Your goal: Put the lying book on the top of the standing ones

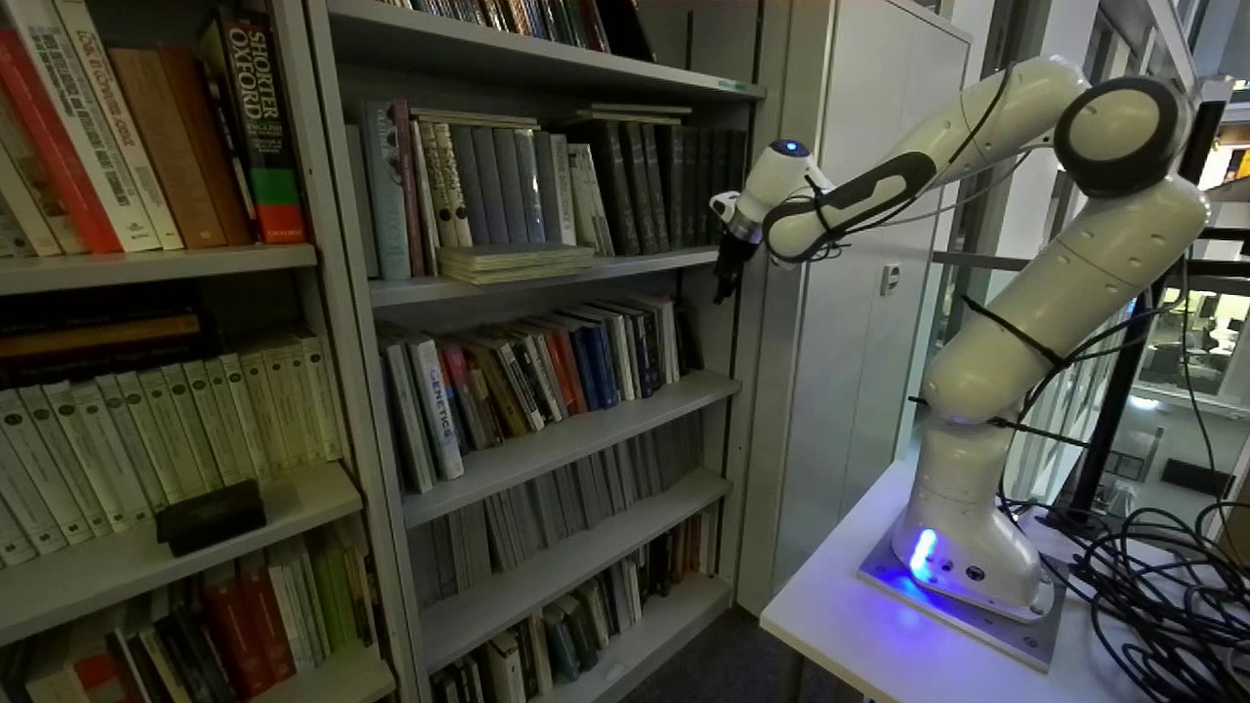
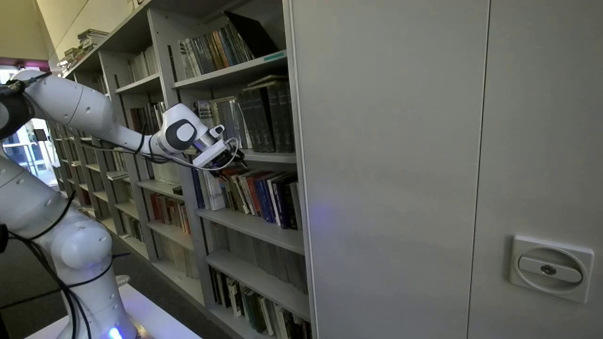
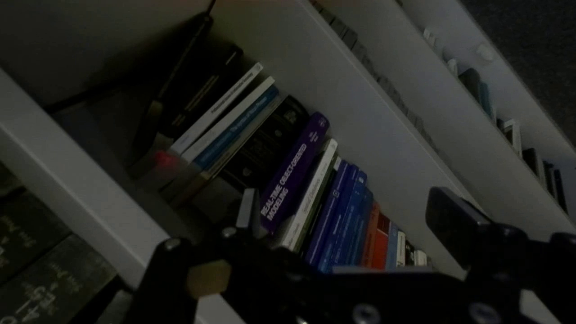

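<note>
A low stack of thin, pale lying books (image 1: 515, 262) rests flat at the shelf's front edge; which of them is the lying book I cannot tell. Right behind it rise the standing ones (image 1: 500, 186), a row of upright grey, white and dark spines, some leaning. Thin volumes (image 1: 474, 118) lie flat along part of that row's top. Right of the stack and apart from it, my gripper (image 1: 726, 288) hangs at the shelf unit's right end, pointing down. In the wrist view the gripper (image 3: 346, 211) is open, its fingers (image 3: 452, 222) wide apart with nothing held.
Below is a shelf with a row of colourful books (image 1: 562, 361), which the wrist camera faces. The shelf board above (image 1: 547, 54) roofs the standing row. A cabinet door (image 2: 391, 169) adjoins the unit's right side. Cream volumes (image 1: 156, 439) fill a bay to the left.
</note>
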### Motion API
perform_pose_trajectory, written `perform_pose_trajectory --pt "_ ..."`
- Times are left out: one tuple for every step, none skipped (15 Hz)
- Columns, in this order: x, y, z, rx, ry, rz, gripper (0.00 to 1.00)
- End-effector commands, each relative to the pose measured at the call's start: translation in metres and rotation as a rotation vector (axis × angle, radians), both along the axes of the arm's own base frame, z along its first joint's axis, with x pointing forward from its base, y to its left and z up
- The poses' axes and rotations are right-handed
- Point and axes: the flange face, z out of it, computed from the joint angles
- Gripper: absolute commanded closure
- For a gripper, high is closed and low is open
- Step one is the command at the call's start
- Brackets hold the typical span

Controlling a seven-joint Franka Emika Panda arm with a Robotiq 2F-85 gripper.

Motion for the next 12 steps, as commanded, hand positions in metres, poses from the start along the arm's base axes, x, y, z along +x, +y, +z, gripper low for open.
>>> perform_pose_trajectory --pt "-0.01 0.0 0.002 0.024 -0.028 0.052 0.0" --pt "-0.003 0.003 0.002 0.009 -0.021 0.02 0.0" --pt "-0.004 0.003 0.001 0.013 -0.019 0.024 0.0" --pt "-0.004 0.002 0.001 0.015 -0.018 0.026 0.0" --pt "-0.004 0.002 0.0 0.017 -0.018 0.027 0.0" --pt "-0.004 0.002 0.0 0.018 -0.017 0.026 0.0" --pt "-0.004 0.002 0.0 0.018 -0.017 0.026 0.0" --pt "-0.004 0.002 0.0 0.018 -0.017 0.026 0.0" --pt "-0.004 0.002 0.0 0.018 -0.017 0.026 0.0" --pt "-0.004 0.002 0.0 0.018 -0.017 0.026 0.0" --pt "-0.007 0.005 0.001 0.003 -0.049 0.071 0.0" --pt "-0.011 0.011 0.004 -0.016 -0.086 0.13 0.0"
